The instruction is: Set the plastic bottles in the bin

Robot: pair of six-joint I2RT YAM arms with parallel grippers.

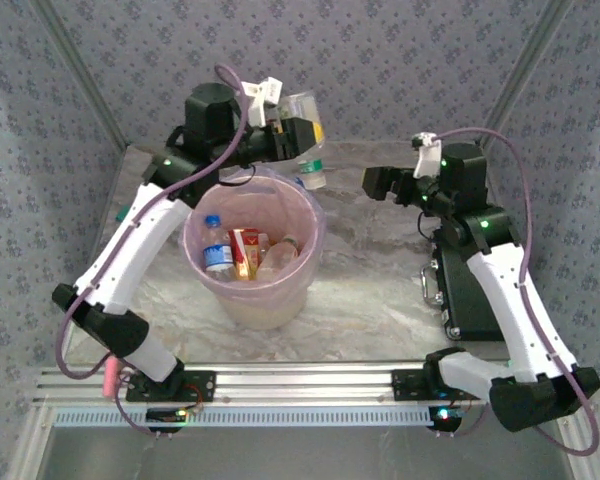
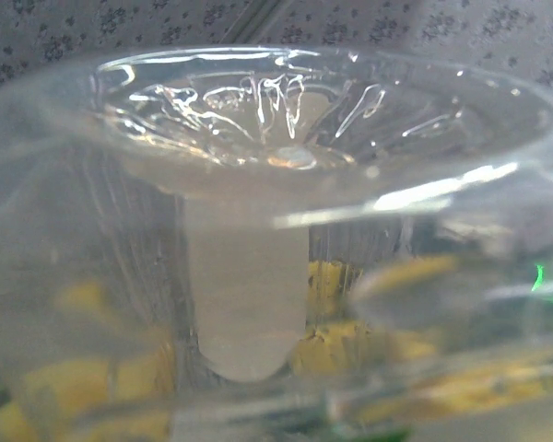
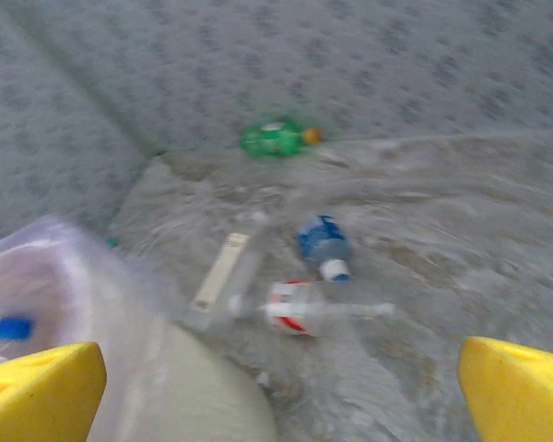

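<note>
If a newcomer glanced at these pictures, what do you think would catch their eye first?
The pink-lined bin in the middle of the table, several bottles already inside, draws the eye first. The left gripper holds a clear bottle above its far rim, while the right gripper hangs open beside it.

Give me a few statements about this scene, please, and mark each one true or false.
1. The left hand holds a clear bottle with a yellow label. True.
2. The right hand is shut on a bottle. False: it is open and empty.
3. The bin is empty. False: several bottles lie inside, one a blue-capped bottle.
4. A green bottle lies on the table near the back wall. True.
5. The red-labelled bottle on the table stands upright. False: it lies on its side.
</note>
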